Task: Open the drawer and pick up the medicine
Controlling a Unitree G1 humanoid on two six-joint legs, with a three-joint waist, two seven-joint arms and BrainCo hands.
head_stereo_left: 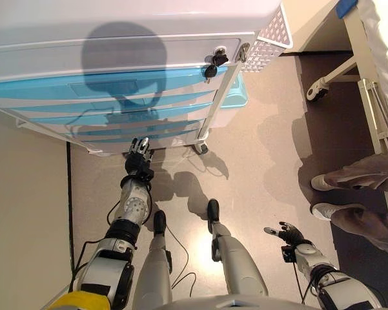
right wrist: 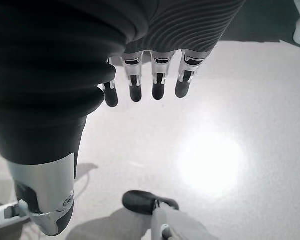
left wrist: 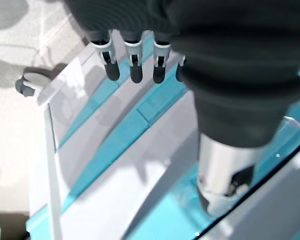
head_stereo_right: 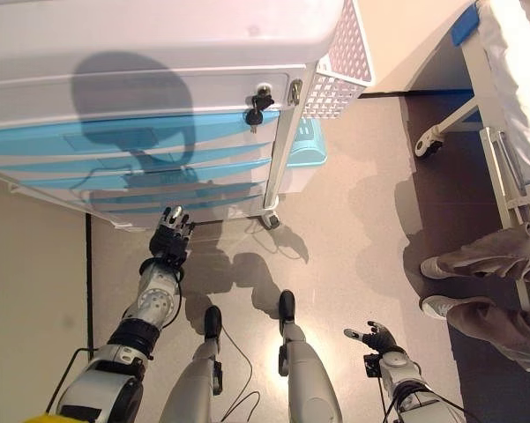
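Observation:
A white cart (head_stereo_left: 116,32) with several blue drawer fronts (head_stereo_left: 116,97) stands before me; all the drawers look shut. No medicine shows in any view. My left hand (head_stereo_left: 139,158) is held out at the lowest drawers, its fingers (left wrist: 135,70) straight and empty, just in front of the blue fronts; I cannot tell if they touch. My right hand (head_stereo_left: 290,234) hangs low at the right over the floor, its fingers (right wrist: 154,85) relaxed and empty.
Keys (head_stereo_left: 213,64) hang in the cart's lock at the upper right. A white perforated basket (head_stereo_left: 271,39) is on the cart's right side, a light blue bin (head_stereo_left: 235,93) below it. A bed frame on a wheel (head_stereo_left: 317,89) and a person's legs (head_stereo_left: 355,194) are at the right.

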